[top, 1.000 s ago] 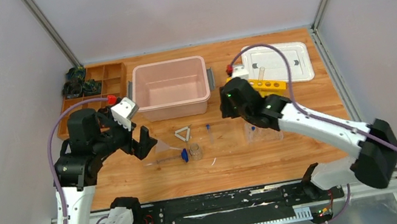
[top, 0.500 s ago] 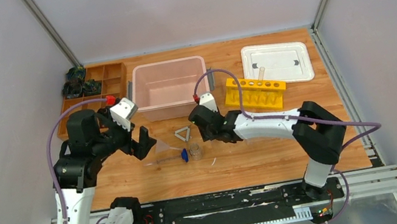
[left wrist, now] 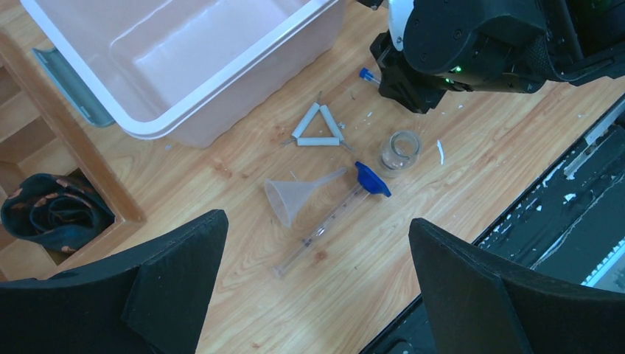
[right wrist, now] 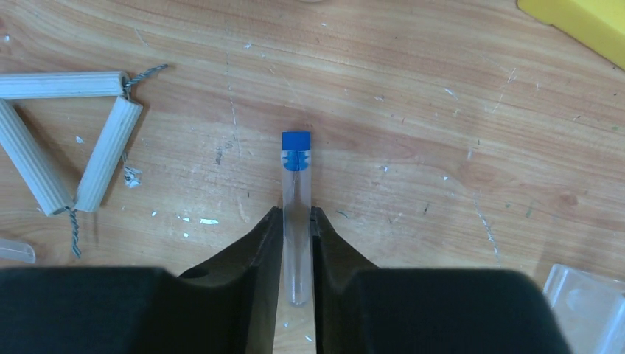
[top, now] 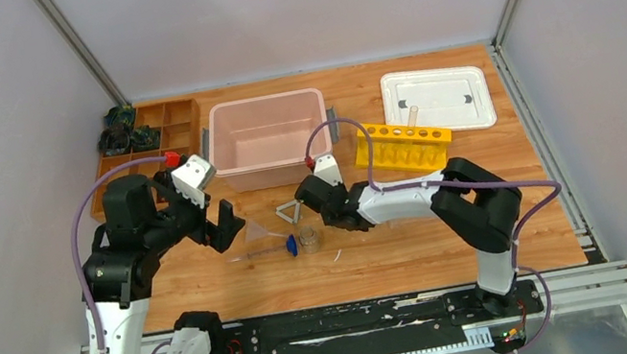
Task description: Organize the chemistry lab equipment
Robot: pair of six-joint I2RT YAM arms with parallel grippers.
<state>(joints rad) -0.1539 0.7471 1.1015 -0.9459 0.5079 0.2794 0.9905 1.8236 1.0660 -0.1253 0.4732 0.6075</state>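
My right gripper (right wrist: 297,215) is low over the table with both fingers pressed against a small clear blue-capped vial (right wrist: 297,184) that lies flat; its cap (left wrist: 365,74) pokes out past the fingers. Left of it lies the pale triangle (right wrist: 66,140). My left gripper (left wrist: 317,225) hangs open, high above the clear funnel (left wrist: 291,199), the clear glass tube (left wrist: 324,221) with a blue foot, and the tiny beaker (left wrist: 400,150). The yellow holed rack (top: 404,146) stands behind the right arm. A corner of the clear vial tray (right wrist: 586,306) shows at the lower right.
A pink bin (top: 269,141) stands at the back centre, with a brown wooden compartment tray (top: 142,139) of dark parts to its left. At the back right a white tray (top: 437,100) lies behind the yellow rack, which holds a small tube. The right arm (top: 410,194) stretches low across the table's middle.
The right arm swung left from the yellow rack down to the vial beside the triangle, and its fingers have closed onto that vial. The left arm has stayed still and open.
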